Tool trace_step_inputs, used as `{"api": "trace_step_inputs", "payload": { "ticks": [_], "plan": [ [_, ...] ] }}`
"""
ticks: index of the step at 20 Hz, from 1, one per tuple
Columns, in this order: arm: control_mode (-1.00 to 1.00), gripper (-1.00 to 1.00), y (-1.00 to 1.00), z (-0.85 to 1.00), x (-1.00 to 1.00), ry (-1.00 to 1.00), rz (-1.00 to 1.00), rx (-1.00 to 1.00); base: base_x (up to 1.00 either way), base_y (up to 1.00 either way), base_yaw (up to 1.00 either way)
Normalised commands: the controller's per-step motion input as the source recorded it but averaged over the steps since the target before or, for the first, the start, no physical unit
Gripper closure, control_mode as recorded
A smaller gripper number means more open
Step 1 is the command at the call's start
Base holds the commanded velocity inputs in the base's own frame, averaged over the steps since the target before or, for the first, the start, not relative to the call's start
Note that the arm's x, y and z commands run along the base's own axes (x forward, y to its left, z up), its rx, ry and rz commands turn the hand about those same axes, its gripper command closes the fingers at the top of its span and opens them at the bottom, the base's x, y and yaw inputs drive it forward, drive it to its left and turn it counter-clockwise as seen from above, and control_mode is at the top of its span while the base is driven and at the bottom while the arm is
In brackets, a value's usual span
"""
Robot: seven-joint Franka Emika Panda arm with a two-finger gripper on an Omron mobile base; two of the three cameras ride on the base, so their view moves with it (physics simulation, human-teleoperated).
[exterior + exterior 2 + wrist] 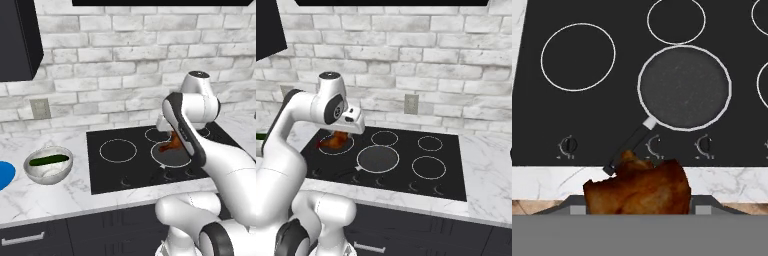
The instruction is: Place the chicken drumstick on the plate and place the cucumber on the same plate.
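My gripper (340, 135) hangs over the left part of the cooktop, shut on the reddish-brown chicken drumstick (334, 142). In the hand view the drumstick (639, 189) sits at the bottom between the fingers and hides their tips. From the left, the drumstick (174, 143) shows just above the pan, partly behind my forearm. The dark green cucumber (48, 160) lies in a grey-white marbled bowl (49, 172) on the counter left of the stove. A slice of the blue plate (4, 175) shows at the left edge, left of the bowl.
A round dark frying pan (684, 87) rests on the black cooktop (115, 170), its handle (629, 146) pointing toward the front edge. A brick wall runs behind the counter. A dark cabinet (17, 35) hangs at the upper left.
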Motion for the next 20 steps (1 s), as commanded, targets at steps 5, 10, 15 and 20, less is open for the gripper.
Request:
{"api": "trace_step_inputs", "payload": {
  "ticks": [5,10,15,20],
  "plan": [
    [-1.00,1.00,0.03,0.00,0.00,-0.08,0.05,0.00,0.00,0.00,0.00],
    [-1.00,1.00,0.20,0.00,0.00,0.00,0.01,-0.01,0.00,0.00,0.00],
    [1.00,1.00,0.00,0.00,0.00,0.00,0.00,0.00,-0.06,0.47,0.00],
    [1.00,1.00,0.00,0.00,0.00,0.00,0.00,0.00,-0.32,0.86,-0.02]
  ]
}}
